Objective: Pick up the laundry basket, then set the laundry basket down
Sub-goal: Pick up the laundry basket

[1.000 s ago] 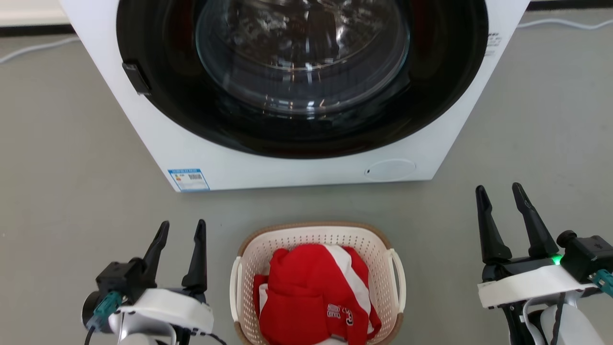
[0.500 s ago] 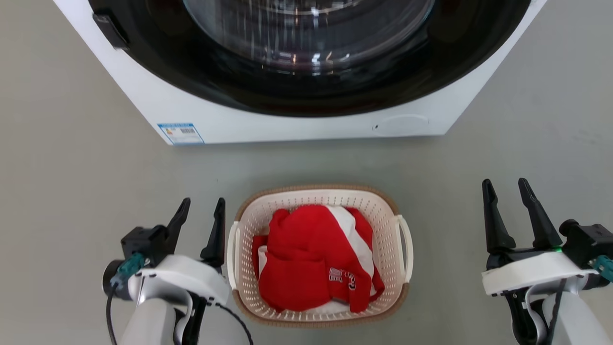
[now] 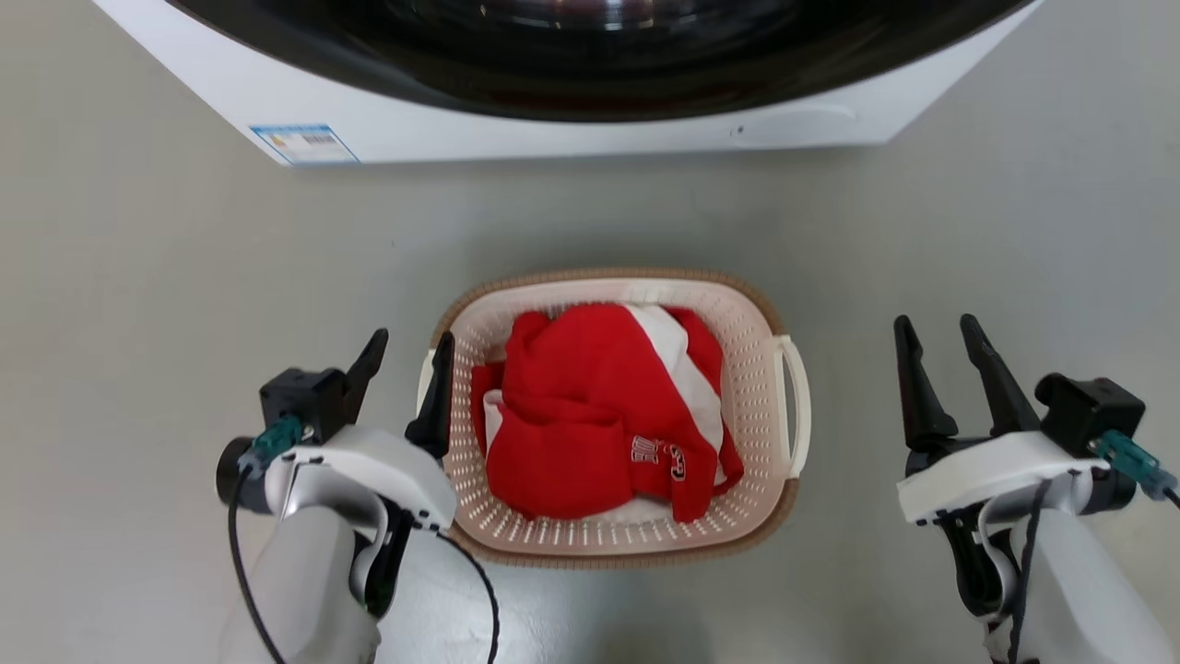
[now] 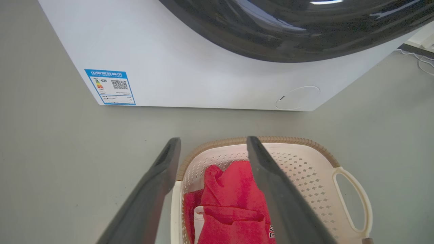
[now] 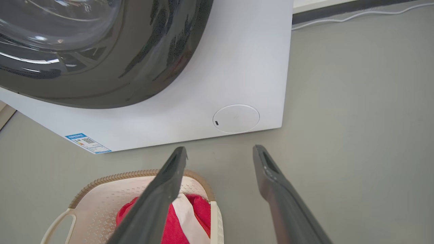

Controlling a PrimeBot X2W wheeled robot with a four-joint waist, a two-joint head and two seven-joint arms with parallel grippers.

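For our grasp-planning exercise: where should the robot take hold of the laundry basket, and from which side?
Likely its two white loop handles. The laundry basket stands upright on the floor, one loop on each side: left gripper comes from the left, right gripper from the right, open fingers straddling each loop.

Blue-bordered sticker (image 4: 110, 87) low on the front of the white washing machine (image 4: 203, 78), headed by white Chinese characters above small coloured rating bars, a QR code (image 4: 119, 84) and print too fine to read; white block lettering (image 3: 657, 454) on the red garment (image 3: 562, 397) in the laundry basket (image 3: 590, 278), creased and illegible.
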